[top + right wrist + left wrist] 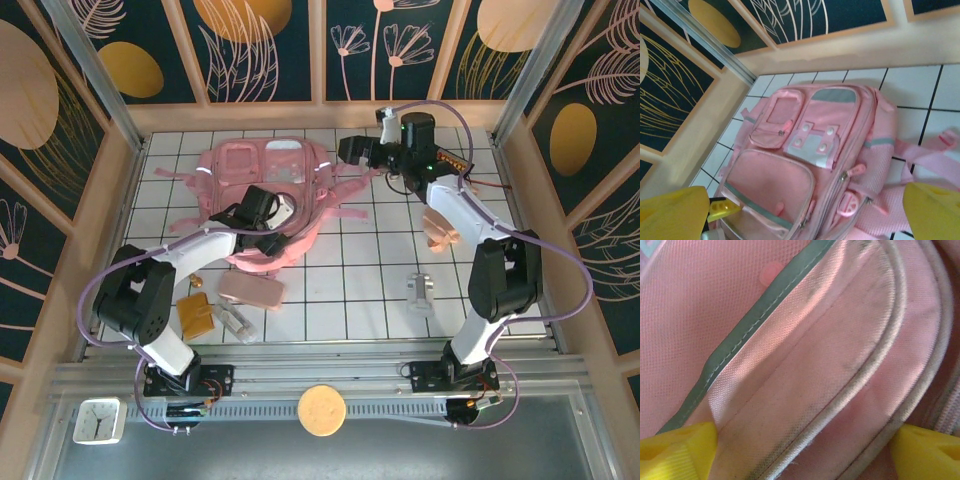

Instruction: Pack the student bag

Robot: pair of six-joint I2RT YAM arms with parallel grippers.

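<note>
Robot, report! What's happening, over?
Left pincer open, close over bag. Right pincer open, clear of bag. Pouch beside bag, not packed.

A white tiled table [370,300] with dark grid lines is boxed in on three sides. The back wall [270,50], left wall [40,150] and right wall [600,170] are dark navy panels printed with golden ovals and pale line-drawn leaves and flowers, framed by light wooden strips [320,105]. Slanting metal posts [95,70] stand at the table's far corners. A metal rail [320,372] runs along its near edge, with a small white clock [98,420] by the near left corner and a round tan disc [321,410] at mid-edge. The light is bright and even.
</note>
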